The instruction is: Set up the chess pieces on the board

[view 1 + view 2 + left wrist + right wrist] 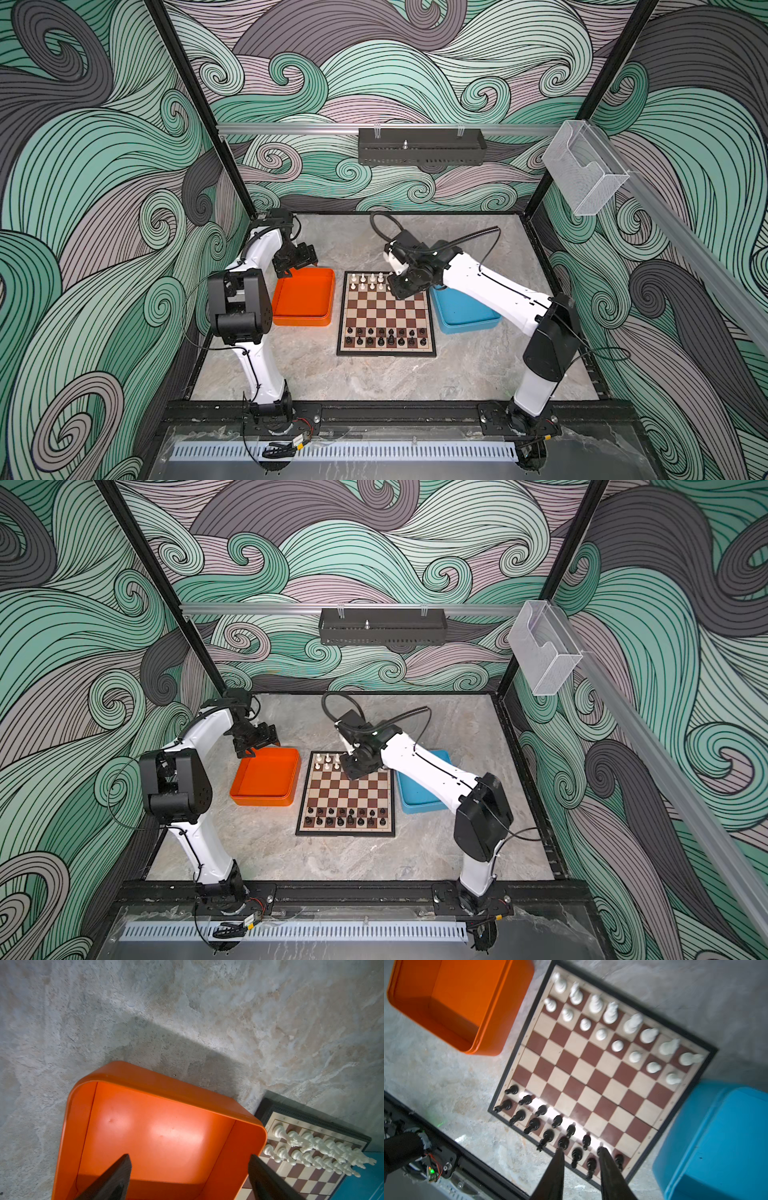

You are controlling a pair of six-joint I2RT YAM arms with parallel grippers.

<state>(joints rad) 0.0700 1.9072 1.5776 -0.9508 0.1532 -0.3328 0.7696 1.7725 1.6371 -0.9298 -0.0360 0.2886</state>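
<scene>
While the left gripper hangs spread wide over the far edge of the orange tray, the right gripper sits above the board, fingers just slightly apart, nothing between them. White chess pieces fill the two far rows, black chess pieces the two near rows, and the blue tray is just right of the board.

16 white pcs, 16 black pcs, 1 board, 2 trays.
</scene>
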